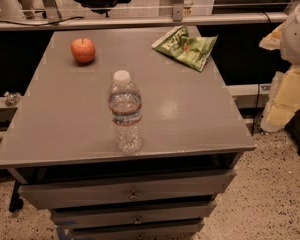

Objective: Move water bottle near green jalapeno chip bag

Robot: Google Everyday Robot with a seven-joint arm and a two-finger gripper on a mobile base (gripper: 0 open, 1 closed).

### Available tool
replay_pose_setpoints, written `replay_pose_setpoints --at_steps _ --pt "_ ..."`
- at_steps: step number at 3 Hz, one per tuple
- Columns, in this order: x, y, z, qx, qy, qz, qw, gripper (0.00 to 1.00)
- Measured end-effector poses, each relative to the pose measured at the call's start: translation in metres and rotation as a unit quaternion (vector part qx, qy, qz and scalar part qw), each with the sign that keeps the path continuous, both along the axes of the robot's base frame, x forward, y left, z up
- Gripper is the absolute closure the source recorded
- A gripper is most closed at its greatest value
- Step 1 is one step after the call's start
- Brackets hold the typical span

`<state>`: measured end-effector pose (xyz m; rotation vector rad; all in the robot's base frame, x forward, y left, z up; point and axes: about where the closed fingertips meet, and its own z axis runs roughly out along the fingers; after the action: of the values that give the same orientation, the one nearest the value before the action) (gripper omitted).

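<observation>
The water bottle [125,111], clear with a white cap and a thin red-and-blue band, stands upright near the front middle of the grey table [190,119]. The green jalapeno chip bag [186,47] lies flat at the table's back right corner, well apart from the bottle. My gripper [294,34] shows as a white and yellowish shape at the far right edge of the view. It is off the table's right side, far from both the bottle and the bag, and holds nothing that I can see.
A red apple [83,50] sits at the back left of the table. Drawers [130,194] are below the front edge. A rail and shelf [140,20] run behind the table. Speckled floor [280,194] lies to the right.
</observation>
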<state>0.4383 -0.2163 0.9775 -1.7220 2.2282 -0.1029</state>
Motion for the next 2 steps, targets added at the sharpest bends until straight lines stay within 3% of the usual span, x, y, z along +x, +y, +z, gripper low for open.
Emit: replay_pose_setpoints --at_steps 1,2 --pt "0.0 0.0 0.0 0.0 0.0 0.0 1.0 0.0" --pt "0.003 0.011 -0.007 0.043 0.003 0.006 0.9991 0.0"
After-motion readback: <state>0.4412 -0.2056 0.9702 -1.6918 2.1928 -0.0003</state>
